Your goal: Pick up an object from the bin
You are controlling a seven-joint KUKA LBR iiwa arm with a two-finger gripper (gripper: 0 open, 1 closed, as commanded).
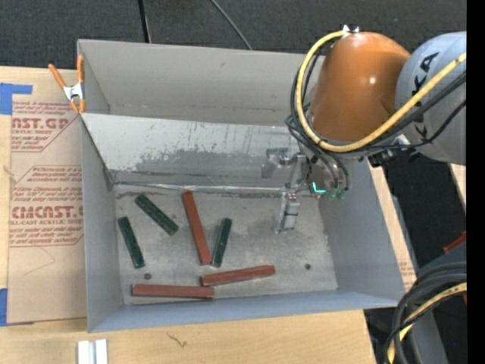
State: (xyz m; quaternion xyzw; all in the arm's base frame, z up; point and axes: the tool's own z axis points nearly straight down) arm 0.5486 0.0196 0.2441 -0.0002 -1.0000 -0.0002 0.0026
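My gripper (pixel 288 220) hangs low over the bin floor, right of centre, with no loose thing under it. The nearest thing is a short dark green stick (pixel 221 242), lying nearly upright in the picture to the gripper's left. Beside that stick lies a longer red-brown stick (pixel 195 227), slightly tilted. Another red-brown stick (pixel 237 275) lies almost level below and left of the gripper, near the front wall.
A third red-brown stick (pixel 173 291) lies along the front wall at the lower left. Two more dark green sticks (pixel 157 213) (pixel 129 242) lie at the left. The arm's orange cover and yellow cables hang over the bin's right rear part.
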